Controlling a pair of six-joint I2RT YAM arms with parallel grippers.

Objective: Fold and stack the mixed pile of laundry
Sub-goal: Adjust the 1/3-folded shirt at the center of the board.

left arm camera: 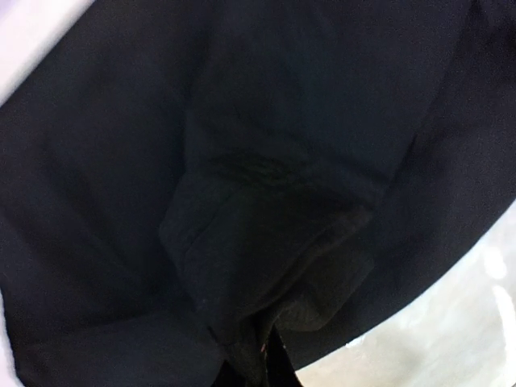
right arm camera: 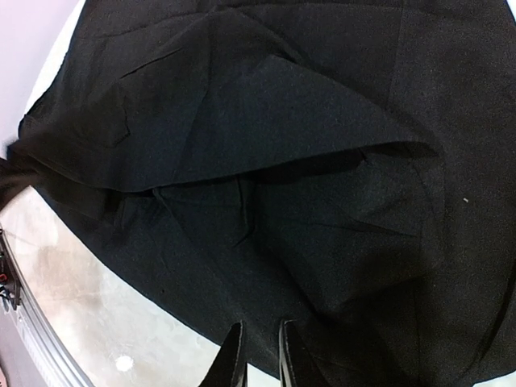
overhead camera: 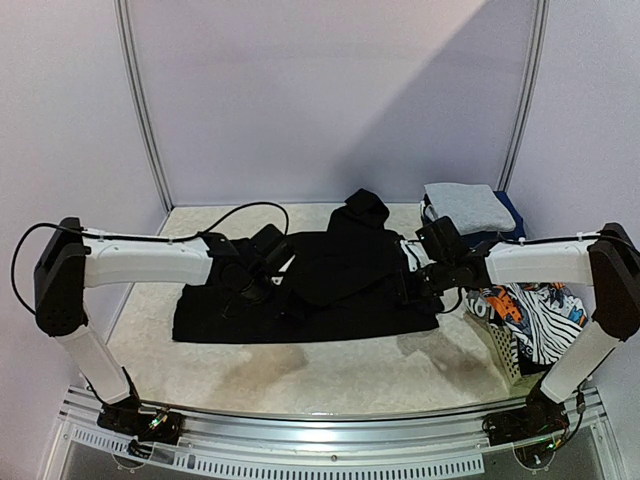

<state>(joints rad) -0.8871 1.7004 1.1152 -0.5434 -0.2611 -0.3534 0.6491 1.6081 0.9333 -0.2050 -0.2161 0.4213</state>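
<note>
The top (overhead camera: 340,270) lies spread across the middle of the table (overhead camera: 300,370), hood toward the far wall, with the left gripper (overhead camera: 262,275) on its left half and the right gripper (overhead camera: 425,283) at its right edge. The left jaws are clamped tight on a bunched fold of it (that wrist view is nearly all dark cloth), and the right fingers (right arm camera: 230,363) stand narrow, not yet holding the cloth. A folded grey shirt (overhead camera: 465,205) sits back right, and printed and striped pieces (overhead camera: 530,310) fill the basket (overhead camera: 497,345).
</note>
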